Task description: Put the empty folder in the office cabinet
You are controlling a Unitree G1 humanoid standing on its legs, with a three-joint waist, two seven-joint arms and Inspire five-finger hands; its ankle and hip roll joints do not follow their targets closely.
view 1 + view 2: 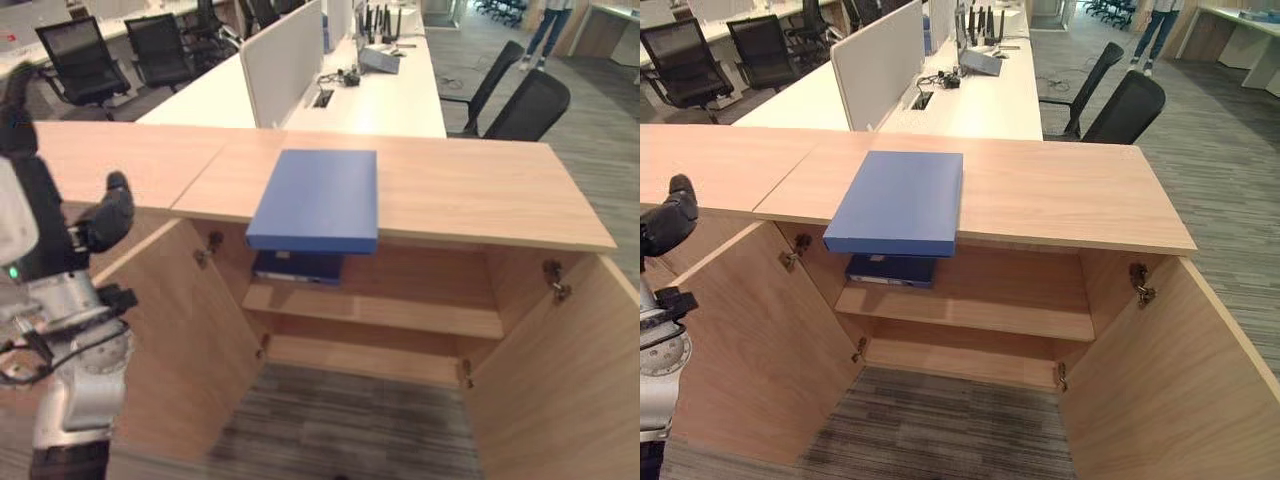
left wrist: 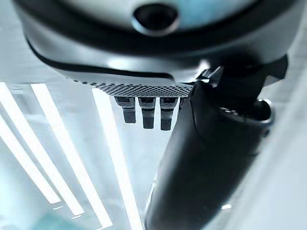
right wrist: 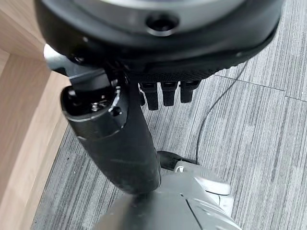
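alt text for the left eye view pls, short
A blue folder lies flat on the wooden cabinet top, overhanging its front edge above the open doors; a second blue folder sits on the upper shelf inside. The left hand is raised beside the left door, holding nothing.

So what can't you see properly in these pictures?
- Dark folder on the cabinet shelf, eye views: mostly hidden under the overhanging blue folder.
- Blue folder's inside: it lies closed, so empty or not is unknowable.
- Person far behind the desks: cut off by the top edge.
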